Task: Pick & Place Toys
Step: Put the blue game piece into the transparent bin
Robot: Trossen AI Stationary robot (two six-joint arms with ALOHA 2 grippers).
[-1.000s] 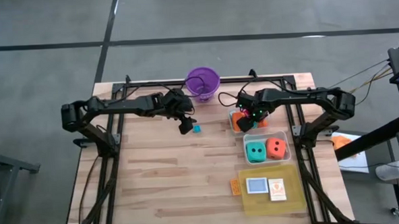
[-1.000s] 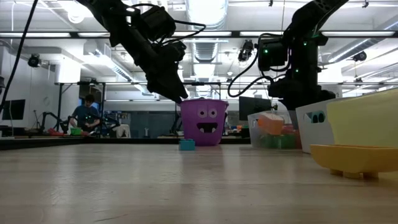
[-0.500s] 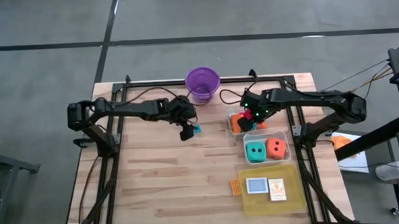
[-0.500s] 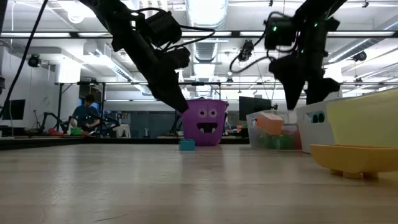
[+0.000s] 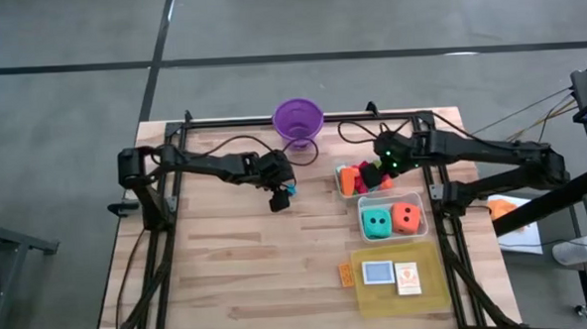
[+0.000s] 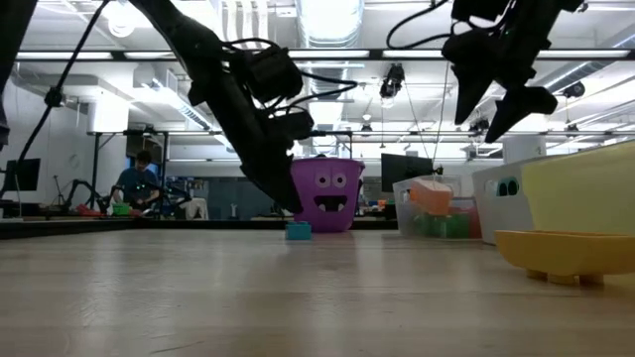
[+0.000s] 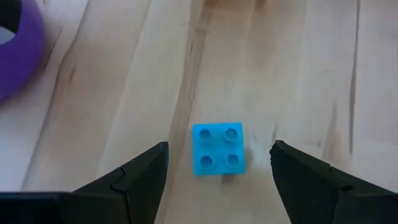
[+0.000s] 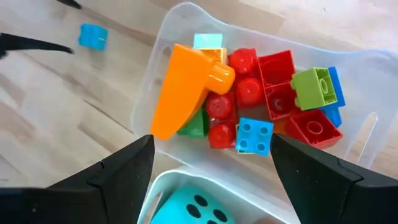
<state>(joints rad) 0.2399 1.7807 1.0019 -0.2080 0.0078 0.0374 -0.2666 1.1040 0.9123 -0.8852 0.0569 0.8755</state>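
A small blue four-stud block [image 7: 217, 148] [image 6: 298, 231] lies flat on the wooden table, left of the tubs [image 5: 290, 188], in front of the purple bucket. My left gripper [image 7: 219, 150] is open and points down just above it, one finger on each side, touching nothing [image 5: 278, 197]. My right gripper [image 8: 211, 142] is open and empty, high above a clear tub [image 8: 168, 37] holding red, green and blue blocks and an orange wedge [image 8: 180, 87]. It shows in the high view [image 5: 380, 166] and the low view [image 6: 496, 107].
The purple bucket [image 5: 299, 120] stands at the far edge behind the blue block. A second clear tub [image 5: 418, 217] holds a teal and an orange die. A yellow tray [image 5: 432, 277] with cards lies near the front right, with an orange card [image 5: 345, 274] beside it.
My left gripper has come down and a little toward the table's right edge, closing in on the blue block, which has stayed still. My right gripper has risen from the tub of blocks.
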